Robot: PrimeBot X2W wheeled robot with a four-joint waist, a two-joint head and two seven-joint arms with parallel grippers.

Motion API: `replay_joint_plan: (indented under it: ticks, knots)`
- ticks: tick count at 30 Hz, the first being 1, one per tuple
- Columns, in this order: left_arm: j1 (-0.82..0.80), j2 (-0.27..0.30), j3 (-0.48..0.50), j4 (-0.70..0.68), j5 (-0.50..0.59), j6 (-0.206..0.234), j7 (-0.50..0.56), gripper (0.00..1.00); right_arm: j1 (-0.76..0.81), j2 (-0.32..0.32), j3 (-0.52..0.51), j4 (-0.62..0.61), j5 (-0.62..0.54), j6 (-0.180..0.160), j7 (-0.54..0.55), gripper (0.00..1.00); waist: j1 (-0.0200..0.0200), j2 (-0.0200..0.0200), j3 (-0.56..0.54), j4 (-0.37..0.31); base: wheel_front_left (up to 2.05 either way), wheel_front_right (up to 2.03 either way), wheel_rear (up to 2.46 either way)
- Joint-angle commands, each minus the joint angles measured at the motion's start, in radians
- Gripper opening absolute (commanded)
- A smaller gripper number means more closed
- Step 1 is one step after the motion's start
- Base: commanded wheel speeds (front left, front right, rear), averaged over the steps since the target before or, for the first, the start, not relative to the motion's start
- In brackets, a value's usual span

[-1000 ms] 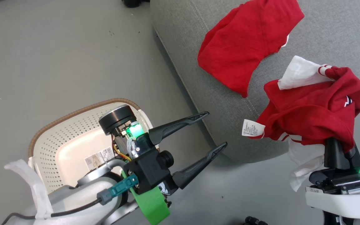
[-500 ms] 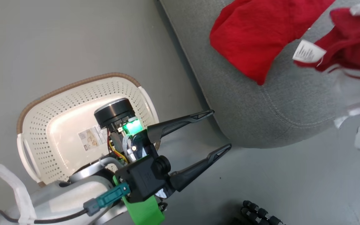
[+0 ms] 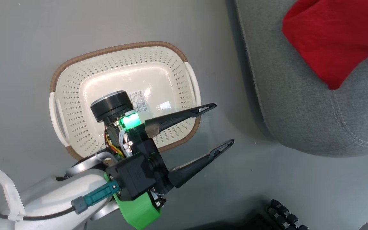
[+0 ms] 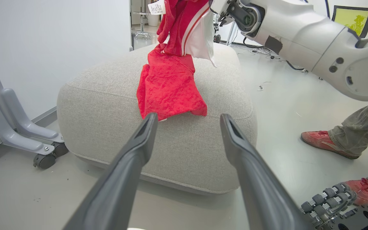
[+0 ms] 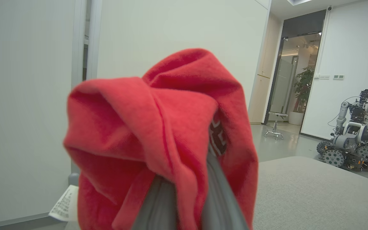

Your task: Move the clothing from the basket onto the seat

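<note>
Garment (image 5: 133, 127) bunched over right pincer (image 5: 188, 188) | basket (image 3: 75, 95) below left pincer (image 3: 223, 123)

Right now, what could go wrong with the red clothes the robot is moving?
1. The striped garment is bunched over the right hand, so it might cling when the hand opens.
2. The red shirt lies at the edge of the seat, right under the hanging garment; a snag could drag it to the floor.
3. A person's shoe is near the seat; the arm could swing close.
</note>
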Motion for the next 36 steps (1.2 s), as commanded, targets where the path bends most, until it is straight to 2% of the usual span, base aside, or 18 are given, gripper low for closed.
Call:
replay_joint_plan:
  ticks: [1, 6, 13, 19, 25, 27, 28, 36]
  knots:
    - [-0.021, 0.002, 0.000, 0.010, -0.008, -0.003, -0.016, 1.00, -0.041, -0.003, -0.050, 0.024, -0.025, -0.002, 0.044, 0.00, -0.0001, 0.0000, 0.068, 0.076, 0.00, 0.00, 0.00]
    - [-0.032, 0.006, -0.014, 0.031, -0.010, -0.007, -0.037, 1.00, -0.100, -0.004, -0.159, 0.069, -0.051, -0.001, 0.139, 0.00, -0.0001, 0.0000, 0.091, 0.104, 0.00, 0.00, 0.00]
    - [-0.042, 0.016, -0.032, 0.048, -0.018, -0.008, -0.054, 1.00, -0.187, -0.004, -0.252, 0.051, -0.097, -0.001, 0.266, 0.00, -0.0001, 0.0000, 0.098, 0.117, 0.00, 0.00, 0.00]
    - [-0.050, 0.018, -0.046, 0.052, -0.019, -0.009, -0.060, 1.00, -0.246, -0.003, -0.276, -0.030, -0.166, -0.001, 0.376, 0.00, -0.0001, 0.0000, 0.106, 0.128, 0.00, 0.00, 0.00]
    - [-0.058, 0.009, -0.058, 0.060, -0.020, -0.009, -0.066, 1.00, -0.252, -0.003, -0.309, -0.051, -0.172, -0.001, 0.519, 0.00, -0.0001, 0.0000, 0.112, 0.138, 0.00, 0.00, 0.00]
    - [-0.063, 0.006, -0.063, 0.064, -0.025, -0.009, -0.067, 1.00, -0.238, -0.003, -0.333, -0.033, -0.160, -0.001, 0.538, 0.55, -0.0001, 0.0000, 0.105, 0.140, 0.00, 0.00, 0.00]
    - [-0.066, 0.004, -0.063, 0.067, -0.026, -0.009, -0.068, 1.00, -0.236, -0.003, -0.343, -0.022, -0.155, -0.001, 0.537, 1.00, -0.0001, 0.0000, 0.100, 0.141, 0.00, 0.00, 0.00]
    - [-0.062, -0.009, -0.052, 0.092, -0.043, -0.009, -0.068, 1.00, -0.126, -0.002, -0.315, 0.036, -0.067, -0.001, 0.422, 1.00, -0.0001, 0.0000, 0.040, 0.139, 0.00, 0.00, 0.00]
